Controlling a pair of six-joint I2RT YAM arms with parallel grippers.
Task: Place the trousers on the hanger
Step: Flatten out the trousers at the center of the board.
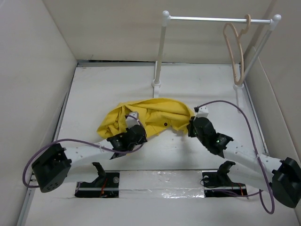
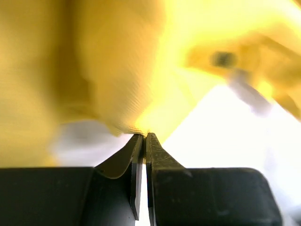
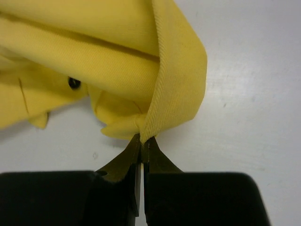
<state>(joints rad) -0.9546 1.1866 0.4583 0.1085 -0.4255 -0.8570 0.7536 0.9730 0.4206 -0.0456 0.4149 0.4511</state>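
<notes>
The yellow trousers (image 1: 150, 114) lie bunched in the middle of the table. My left gripper (image 1: 133, 133) is shut on their near left edge; in the left wrist view the gripper (image 2: 144, 135) pinches the blurred yellow fabric (image 2: 117, 70). My right gripper (image 1: 191, 128) is shut on their right end; in the right wrist view the gripper (image 3: 142, 138) pinches a fold of the trousers (image 3: 155, 70) just above the table. The beige hanger (image 1: 235, 52) hangs by its hook from the right end of the rack bar, apart from both grippers.
A white-posted rack (image 1: 161, 47) with a metal bar (image 1: 211, 20) stands at the back of the table. White walls close in the left, right and back. Purple cables (image 1: 225, 106) loop off both arms.
</notes>
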